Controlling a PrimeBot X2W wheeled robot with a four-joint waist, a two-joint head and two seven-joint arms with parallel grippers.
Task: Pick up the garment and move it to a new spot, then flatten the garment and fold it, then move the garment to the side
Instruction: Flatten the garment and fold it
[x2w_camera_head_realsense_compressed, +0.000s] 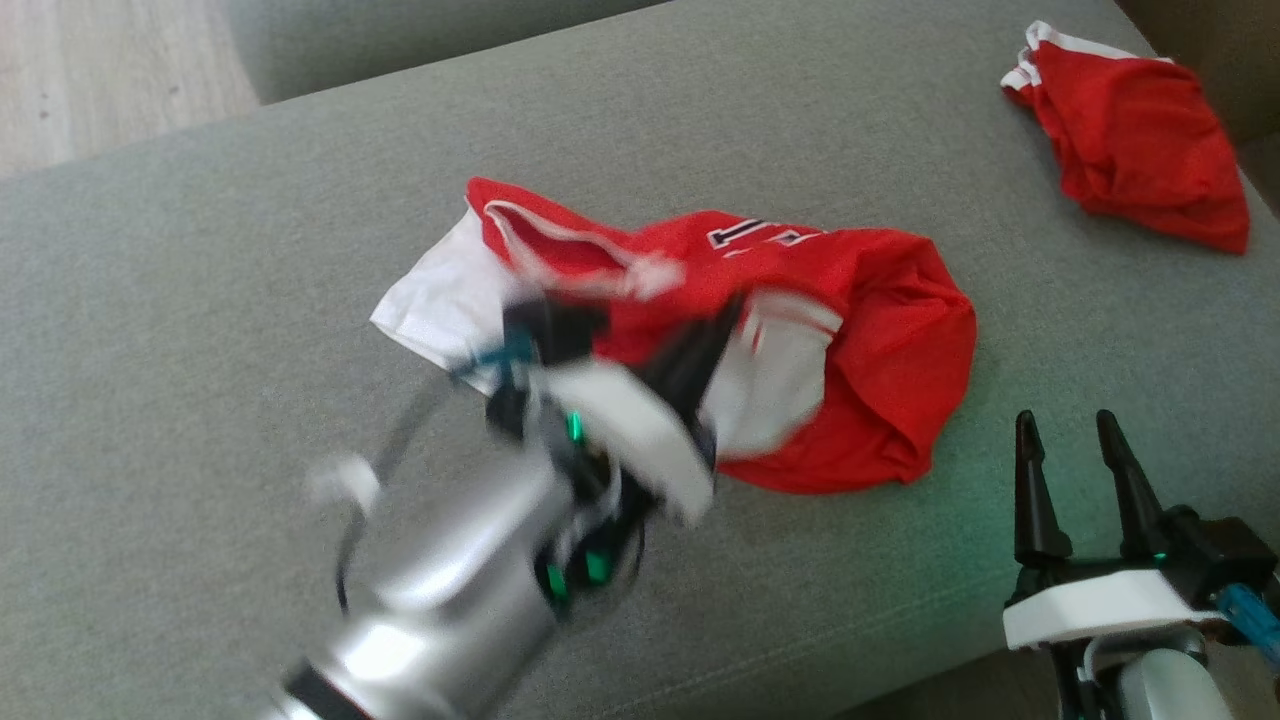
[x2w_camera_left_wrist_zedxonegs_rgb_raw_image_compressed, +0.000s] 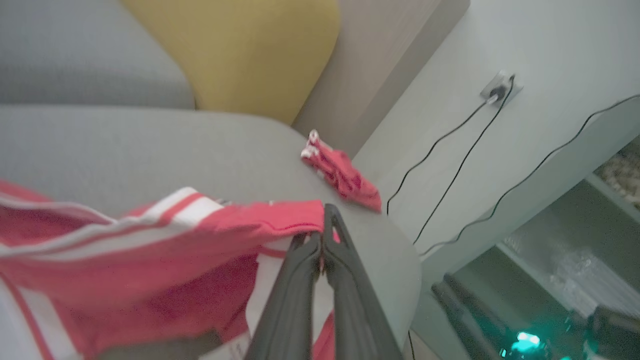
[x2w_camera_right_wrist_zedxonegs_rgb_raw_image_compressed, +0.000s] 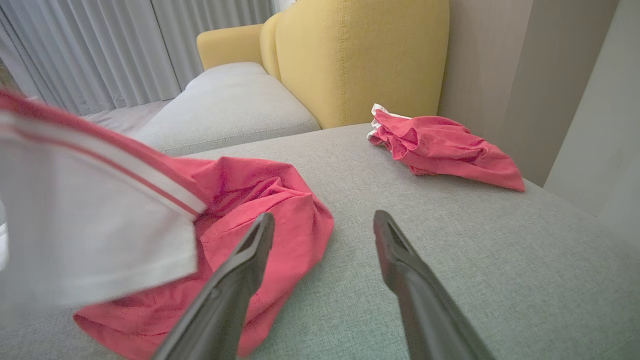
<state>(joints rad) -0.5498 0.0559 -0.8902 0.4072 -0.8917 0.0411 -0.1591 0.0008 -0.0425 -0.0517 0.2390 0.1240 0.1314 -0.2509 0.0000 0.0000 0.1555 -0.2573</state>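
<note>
The garment (x2w_camera_head_realsense_compressed: 880, 340) is a red jersey with white sleeves and striped trim, lying crumpled in the middle of the grey sofa seat (x2w_camera_head_realsense_compressed: 200, 300). My left gripper (x2w_camera_head_realsense_compressed: 725, 320) is blurred with motion at the jersey's near side. In the left wrist view its fingers (x2w_camera_left_wrist_zedxonegs_rgb_raw_image_compressed: 300, 280) are pressed together, and the left gripper (x2w_camera_left_wrist_zedxonegs_rgb_raw_image_compressed: 324, 235) is shut on a red fold of the garment (x2w_camera_left_wrist_zedxonegs_rgb_raw_image_compressed: 150, 250), which hangs partly lifted. My right gripper (x2w_camera_head_realsense_compressed: 1065, 430) is open and holds nothing, just right of the jersey near the seat's front edge. From the right wrist, the right gripper (x2w_camera_right_wrist_zedxonegs_rgb_raw_image_compressed: 324, 220) points past the garment (x2w_camera_right_wrist_zedxonegs_rgb_raw_image_compressed: 260, 200).
A second red piece of clothing (x2w_camera_head_realsense_compressed: 1140, 150) lies at the seat's far right corner. A yellow backrest (x2w_camera_right_wrist_zedxonegs_rgb_raw_image_compressed: 350, 60) stands behind the seat. Black cables (x2w_camera_left_wrist_zedxonegs_rgb_raw_image_compressed: 450, 150) run down the pale wall past the seat's right edge. Wooden floor (x2w_camera_head_realsense_compressed: 100, 70) shows at the far left.
</note>
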